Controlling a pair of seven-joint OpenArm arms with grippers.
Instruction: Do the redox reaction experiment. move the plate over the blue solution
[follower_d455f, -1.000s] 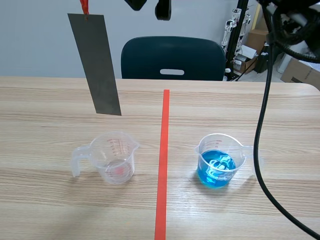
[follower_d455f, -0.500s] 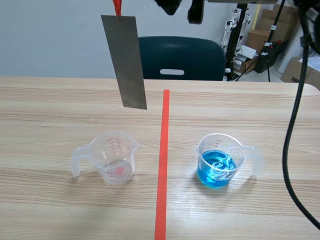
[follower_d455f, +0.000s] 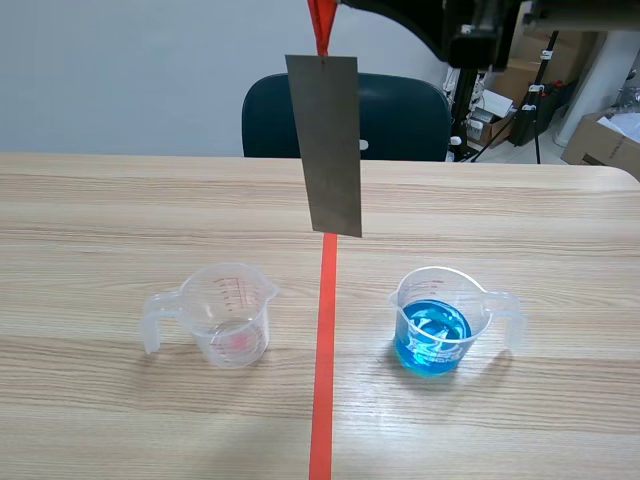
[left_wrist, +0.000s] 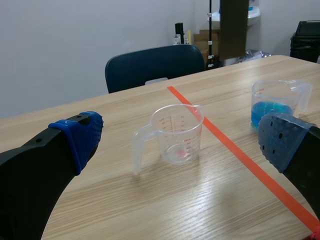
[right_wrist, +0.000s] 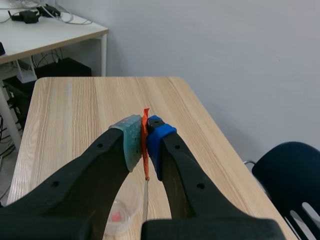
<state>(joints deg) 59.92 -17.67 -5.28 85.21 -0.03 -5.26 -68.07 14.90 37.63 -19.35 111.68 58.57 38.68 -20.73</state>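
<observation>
Over the last second the plate has swung from above the table's left half to hang over the orange tape line down its middle. It is probably more than halfway there, but it is not yet over the beaker of blue solution on the right half. It is a thin, flat, dull-grey metal strip, slightly tilted, hanging from a red tab. The right gripper has its dotted pads clamped on that tab. The left gripper is spread wide with nothing in it, low over the near left edge. Both beakers are clear moulded plastic with handles, spouts and printed scales. The left beaker holds what may be a pink trace at its bottom, though I cannot be sure.
</observation>
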